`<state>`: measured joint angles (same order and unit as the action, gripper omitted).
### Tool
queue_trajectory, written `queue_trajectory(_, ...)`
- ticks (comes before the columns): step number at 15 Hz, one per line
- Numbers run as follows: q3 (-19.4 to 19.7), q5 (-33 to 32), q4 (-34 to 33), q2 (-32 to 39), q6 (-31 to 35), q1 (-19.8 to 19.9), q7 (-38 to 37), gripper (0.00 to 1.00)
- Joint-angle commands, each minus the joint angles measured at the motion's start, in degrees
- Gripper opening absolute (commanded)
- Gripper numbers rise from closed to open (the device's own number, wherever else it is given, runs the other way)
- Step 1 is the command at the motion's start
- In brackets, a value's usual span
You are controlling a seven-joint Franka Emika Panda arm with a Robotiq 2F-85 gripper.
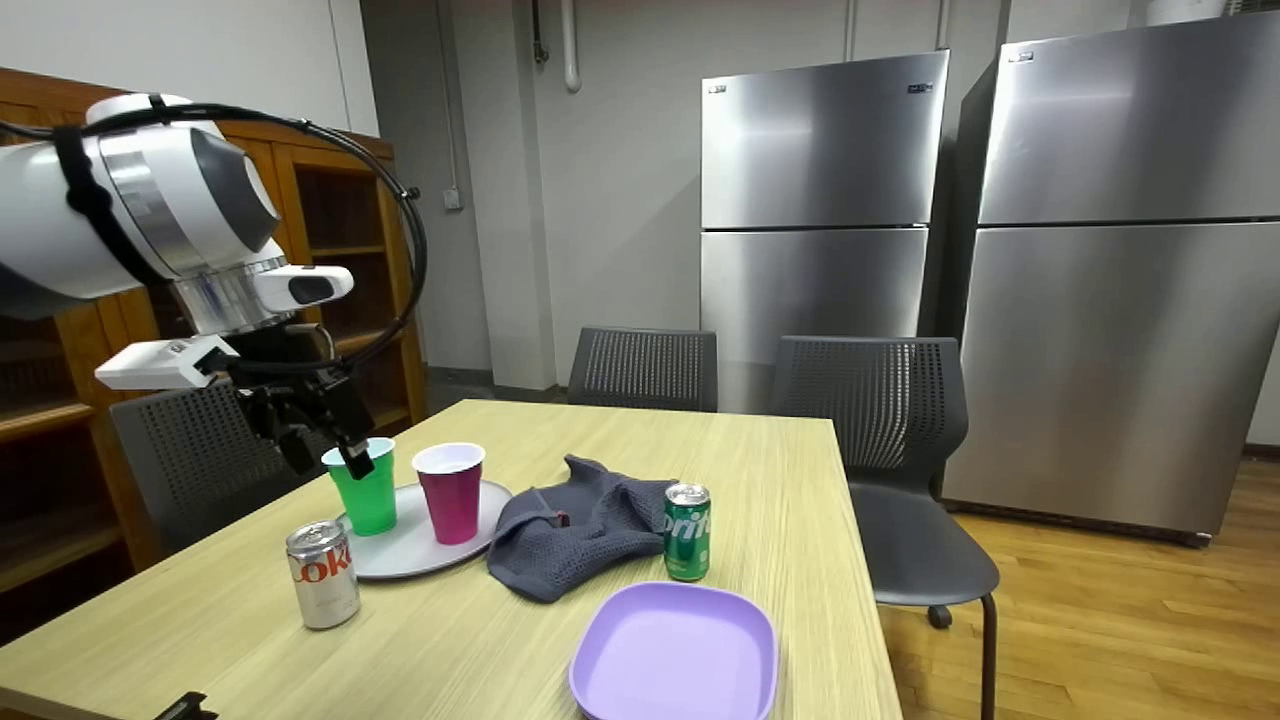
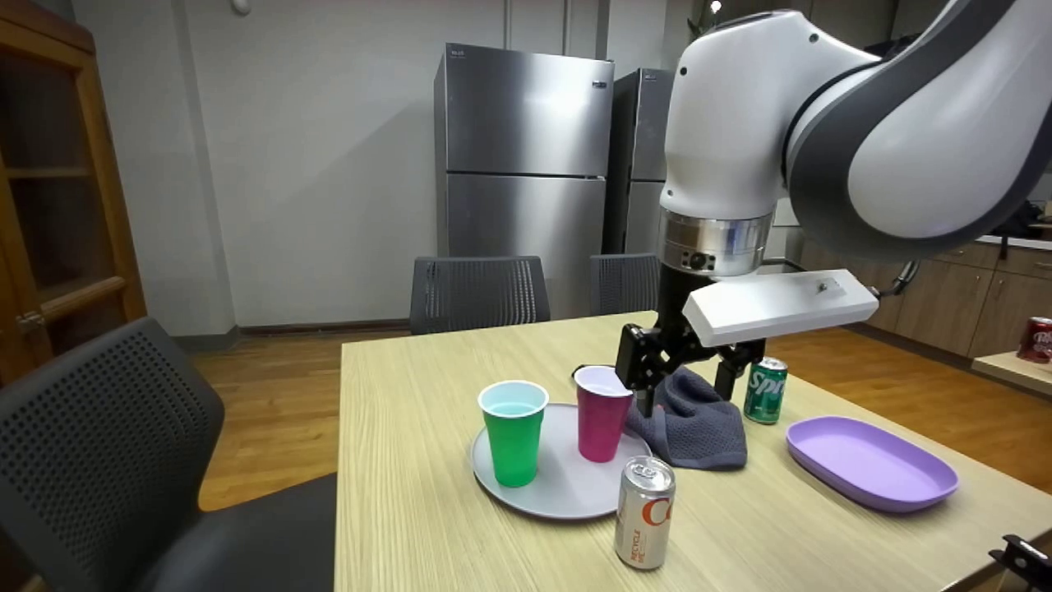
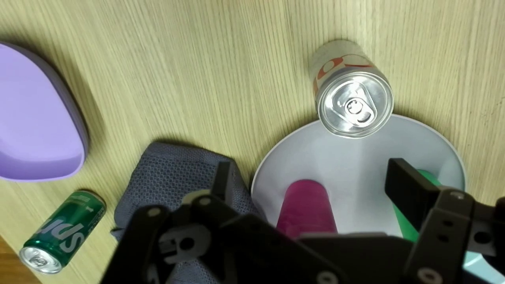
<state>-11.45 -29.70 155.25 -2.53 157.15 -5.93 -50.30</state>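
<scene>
1. The magenta cup [image 3: 307,205] is nearest the gripper [image 3: 309,173] and stands upright on the gray plate [image 3: 355,165], mouth up, its long axis vertical in both exterior views. Seen from the wrist, its narrow base points to 12 o'clock and it sits at the plate's 9 o'clock.

2. The green cup [image 2: 516,444] is upright too, mouth up, at the plate's 3 o'clock in the wrist view, where the gripper partly covers it.

3. The silver Coke can [image 3: 353,104] stands upright on the table [image 3: 205,86], just beside the plate, past its 12 o'clock edge in the wrist view.

4. From the magenta cup in the wrist view, the rumpled dark cloth [image 3: 177,173] lies at 9 o'clock, the upright Sprite can [image 3: 63,232] farther out the same way, and the lilac dish [image 3: 35,114] near 10 o'clock.

5. The arm [image 2: 731,123], in an exterior view, reaches in from 2 o'clock and bends at the wrist, with the gripper hanging down toward 6 o'clock.

6. The jaws are spread wide and hold nothing. In the wrist view, the fingers [image 3: 408,189] overlap the cloth and the green cup, and the magenta cup shows in the gap.

7. Depth reads poorly in the exterior views, where the fingers overlap the cup rims, so I cannot tell whether they touch either cup.
</scene>
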Motion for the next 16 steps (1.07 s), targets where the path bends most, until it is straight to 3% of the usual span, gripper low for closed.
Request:
queue_trajectory(1,0.0,0.0,0.0,0.0,0.0,0.0,0.0,1.00)
queue_trajectory(4,0.1,5.6,0.4,2.4,3.1,-0.8,6.9,1.00)
queue_trajectory(9,-0.4,9.8,1.1,4.8,7.4,-0.6,17.0,1.00)
queue_trajectory(16,-0.9,13.0,0.6,7.2,8.0,-0.3,27.7,1.00)
